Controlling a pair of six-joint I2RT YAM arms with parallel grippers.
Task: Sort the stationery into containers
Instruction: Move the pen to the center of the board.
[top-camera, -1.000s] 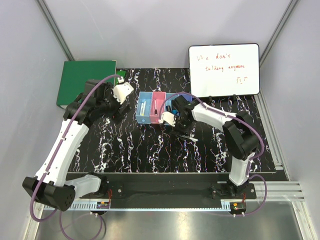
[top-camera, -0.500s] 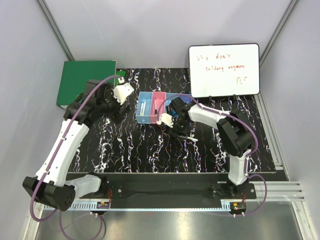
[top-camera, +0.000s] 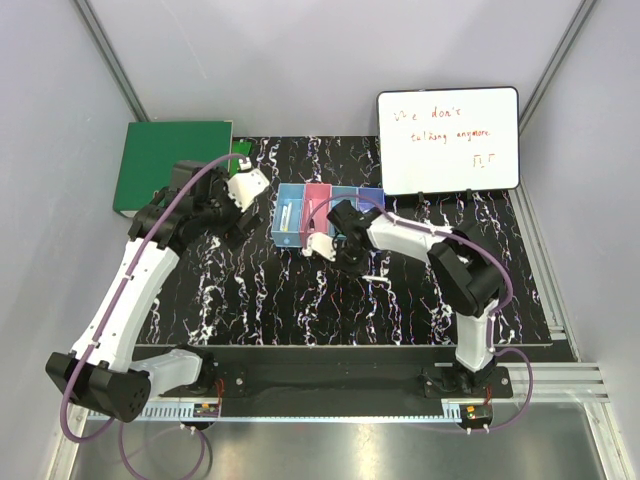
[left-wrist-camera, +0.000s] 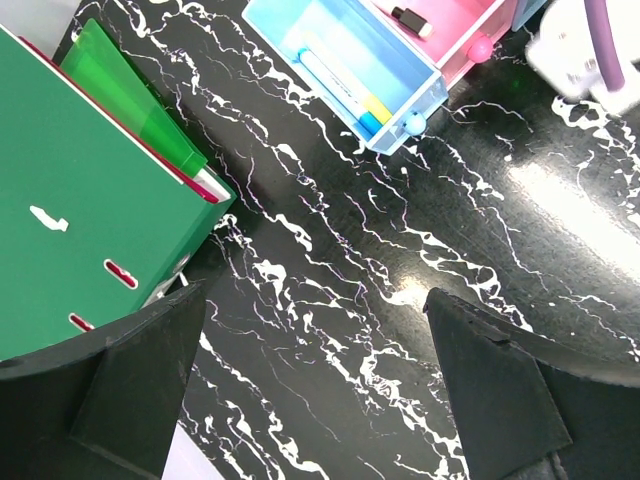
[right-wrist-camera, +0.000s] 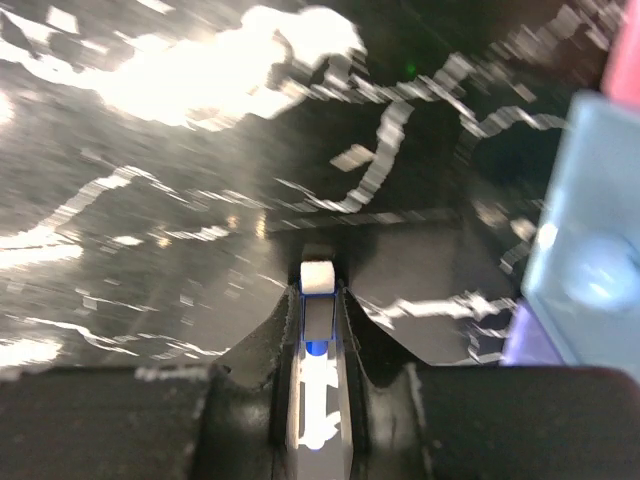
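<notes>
**Right arm clamped on a marker beside the bins**

Right arm — folded hard to the left across the black marbled table (top-camera: 250, 290), wrist low. The right gripper (right-wrist-camera: 316, 296) hangs just off the near side of the row of bins (top-camera: 345, 192). Only its wrist view shows the grip: both fingers (right-wrist-camera: 262, 345) are pressed together on a white marker (right-wrist-camera: 317, 278) with a blue band, its tip poking past them above the tabletop.

Left arm — stretched forward and to the right. The left gripper (left-wrist-camera: 315, 300) hovers between the green binder (left-wrist-camera: 80, 200) and the bins, jaws spread wide with nothing between them. Its wrist view shows the contents:
- Two markers, one with blue and one with yellow, lie in the end light blue bin (left-wrist-camera: 300, 30).
- A black-capped marker (left-wrist-camera: 411, 18) lies in the adjoining pink bin (left-wrist-camera: 455, 30).
</notes>
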